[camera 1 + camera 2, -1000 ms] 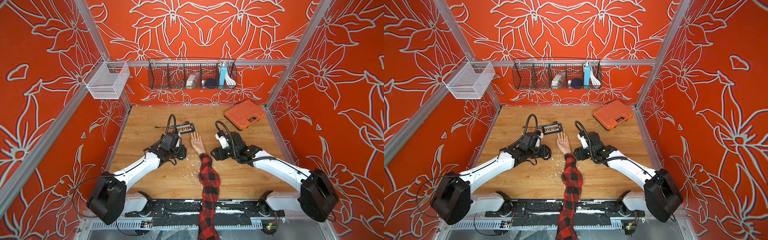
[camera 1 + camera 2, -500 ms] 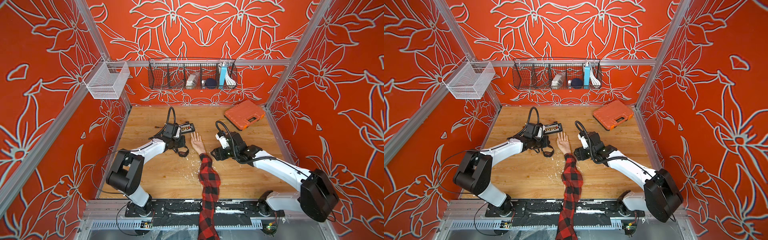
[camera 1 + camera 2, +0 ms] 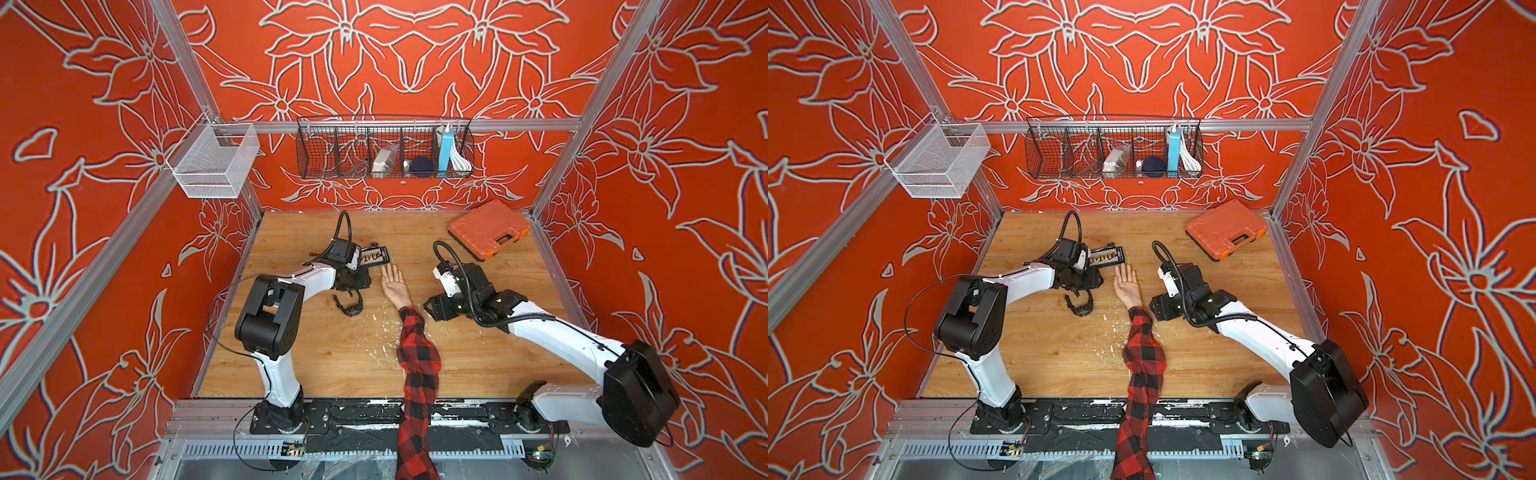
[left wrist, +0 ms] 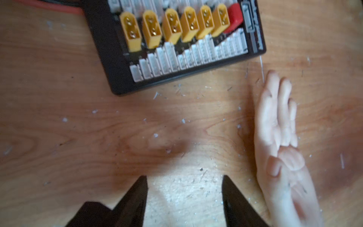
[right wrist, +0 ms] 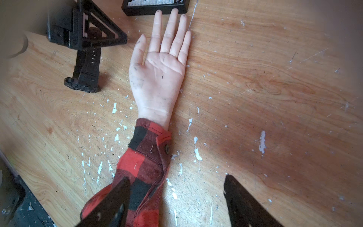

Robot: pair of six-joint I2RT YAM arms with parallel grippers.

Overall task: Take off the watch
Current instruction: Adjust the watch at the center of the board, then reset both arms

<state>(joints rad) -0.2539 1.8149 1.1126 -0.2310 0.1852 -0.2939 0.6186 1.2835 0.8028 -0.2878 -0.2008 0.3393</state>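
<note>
The black watch (image 3: 350, 304) (image 3: 1080, 304) lies on the wooden table, off the wrist, to the left of the pale dummy hand (image 3: 395, 286) (image 5: 159, 72), which rests palm up in a red plaid sleeve (image 3: 417, 357). My left gripper (image 3: 356, 283) (image 4: 184, 176) hangs just behind the watch, open, with only bare wood between its fingers. In the right wrist view the watch (image 5: 83, 78) stands on edge, its strap running up under a left gripper finger (image 5: 98, 36). My right gripper (image 3: 433, 309) (image 5: 176, 176) is open just right of the sleeve cuff, holding nothing.
A black board with yellow connectors (image 3: 376, 255) (image 4: 176, 39) lies just beyond the dummy's fingertips. An orange case (image 3: 490, 228) sits at the back right. A wire basket (image 3: 384, 147) and a white mesh basket (image 3: 212, 160) hang on the walls. White flecks dot the wood.
The left gripper, shut on the watch a second ago, lowered it beside the hand and has opened. The watch now lies on the table. The right arm stayed put.
</note>
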